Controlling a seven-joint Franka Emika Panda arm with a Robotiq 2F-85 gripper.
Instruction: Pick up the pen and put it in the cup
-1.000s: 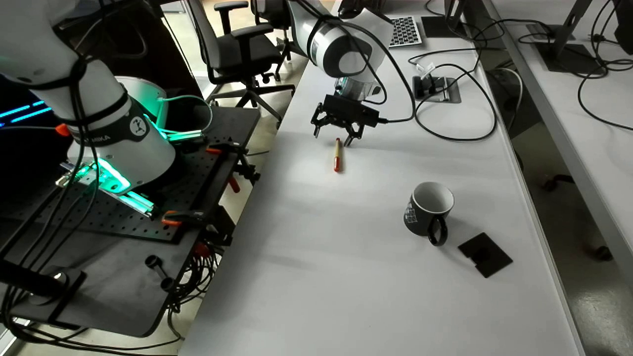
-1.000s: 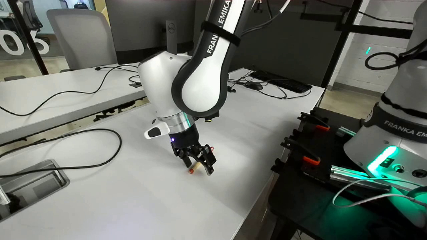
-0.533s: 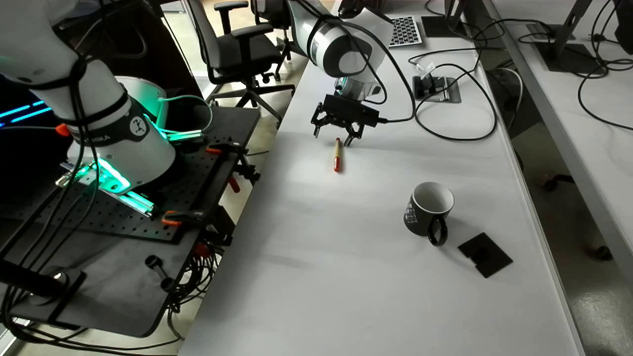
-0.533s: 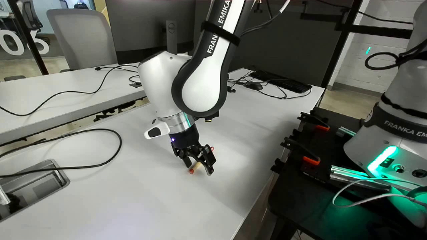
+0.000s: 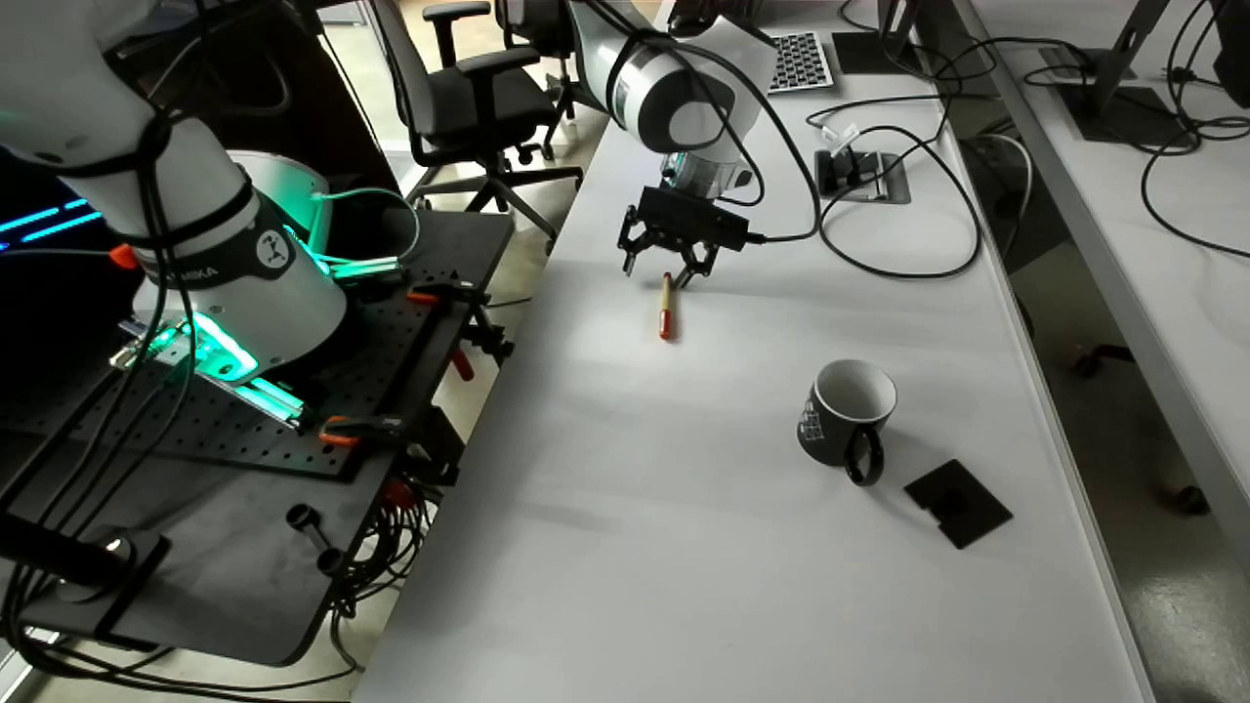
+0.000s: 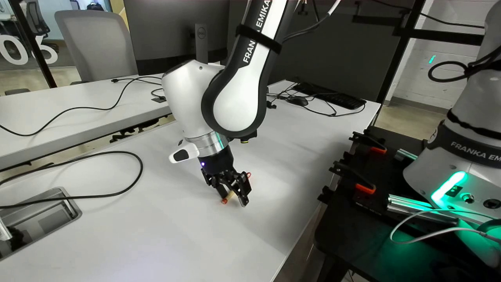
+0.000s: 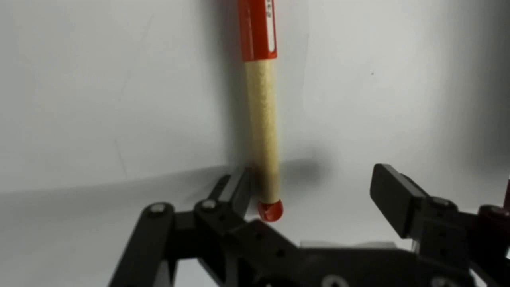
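On a pale table (image 5: 703,566), a robot arm (image 6: 236,103) with its gripper (image 7: 312,185) parted around one end of a pen (image 7: 263,111)

The table fills the middle of both exterior views; the arm hangs over it from the top edge. The gripper's jaws stand wide apart, gripping nothing: in the wrist view one is just beside the pen at lower centre, the other at lower right. In an exterior view a black cup (image 5: 835,428) stands upright right of centre, a flat black pad (image 5: 962,506) near it. The pen lies on the table, in the wrist view from top edge to lower centre.
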